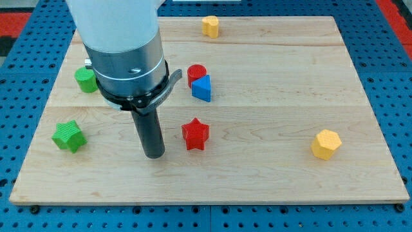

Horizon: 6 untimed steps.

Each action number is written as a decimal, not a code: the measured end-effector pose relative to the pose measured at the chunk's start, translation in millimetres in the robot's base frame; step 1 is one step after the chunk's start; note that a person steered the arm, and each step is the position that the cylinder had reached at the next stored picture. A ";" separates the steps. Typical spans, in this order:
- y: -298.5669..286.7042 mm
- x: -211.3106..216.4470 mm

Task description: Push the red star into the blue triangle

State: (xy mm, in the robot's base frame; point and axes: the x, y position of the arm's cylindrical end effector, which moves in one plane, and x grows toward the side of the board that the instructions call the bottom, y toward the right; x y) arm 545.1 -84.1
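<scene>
The red star [195, 134] lies on the wooden board [270, 96] a little left of the middle. The blue triangle [202, 88] sits above it, toward the view's top, a short gap away, and touches a red cylinder [196, 73] behind it. My tip [154, 154] rests on the board to the left of the red star and slightly lower, with a small gap between them. The rod rises into the large arm body that covers the view's upper left.
A green star [68, 136] lies near the board's left edge. A green block [85, 80] sits at the upper left, partly behind the arm. A yellow block [210, 26] is at the top edge. A yellow hexagon [326, 144] is at the right.
</scene>
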 end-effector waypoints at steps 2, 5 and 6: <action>52.4 10.0; 70.6 -78.6; 70.6 -73.0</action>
